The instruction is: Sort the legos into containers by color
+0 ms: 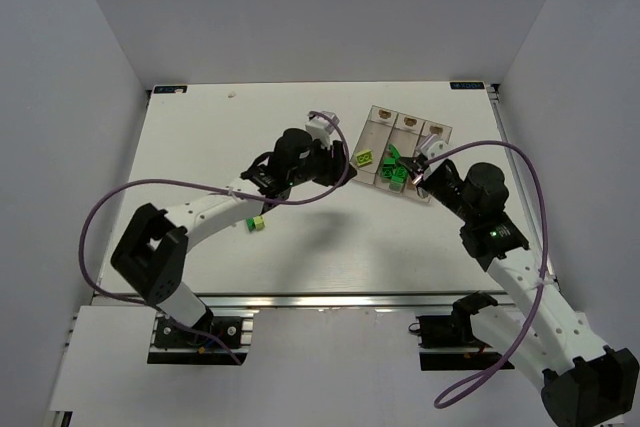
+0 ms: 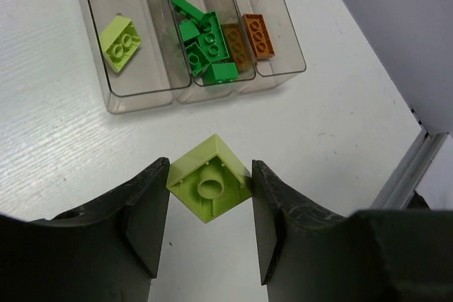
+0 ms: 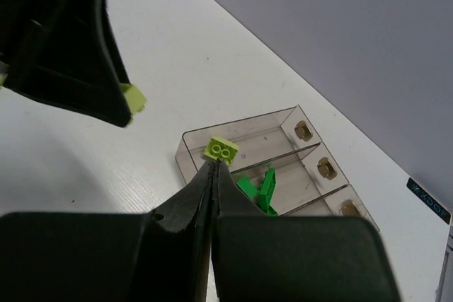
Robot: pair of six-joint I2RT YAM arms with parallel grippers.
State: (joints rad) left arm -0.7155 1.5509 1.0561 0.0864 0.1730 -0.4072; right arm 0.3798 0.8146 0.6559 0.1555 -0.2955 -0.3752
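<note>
A yellow-green lego [image 2: 210, 187] hangs underside up between the fingers of my left gripper [image 2: 210, 199], which is shut on its two corners just short of the containers [image 2: 141, 98]. The left bin holds one yellow-green lego [image 2: 119, 42], the middle bin several dark green ones [image 2: 205, 44], and the right bin orange ones [image 2: 257, 35]. My right gripper [image 3: 214, 165] is shut and holds nothing; its tips point at the near end of the bins [image 3: 185, 148]. From above, the left gripper [image 1: 343, 169] is left of the bins [image 1: 376, 132] and the right gripper [image 1: 422, 171] is at their near right end.
Another small yellow-green lego [image 1: 257, 224] lies on the white table beside the left forearm. The table's right edge and metal rail [image 2: 414, 167] run close to the bins. Purple cables [image 1: 100, 217] loop off both arms.
</note>
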